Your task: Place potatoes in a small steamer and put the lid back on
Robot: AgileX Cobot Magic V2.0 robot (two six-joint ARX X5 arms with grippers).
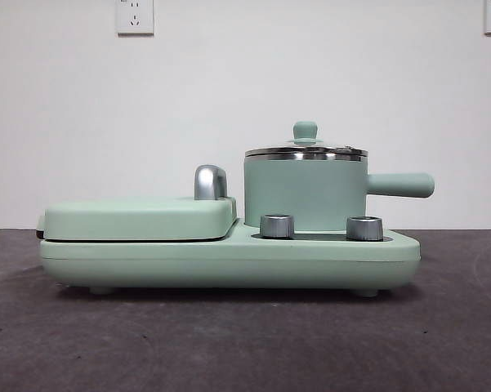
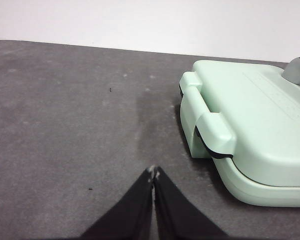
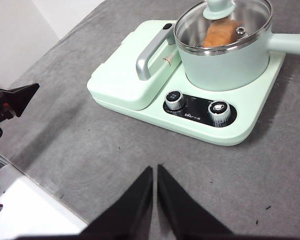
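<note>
A: Front cam, left to right?
B: Closed griddle cover on the left of the green base, chrome handle behind it. Then the pot on the right half, two chrome dials in front of it. Pot's stubby handle points right, level with the table.
A: Lid?
B: Lid sits flat on the pot rim, knob up.
A: Potato?
B: Inside the pot. Right wrist cam shows it through the glass: potato, orange-brown, long axis tilted, one end up toward the lid knob.
A: Grippers?
B: Left gripper off the griddle end of the cooker, over bare table, jaws pressed together, holding nothing. Right gripper on the dial side, well apart from the cooker, jaws nearly touching, a thin slit between, empty too.
A: Surface, room?
B: Dark grey matte table, a few specks. Plain white wall behind, two wall sockets at the top edge.
</note>
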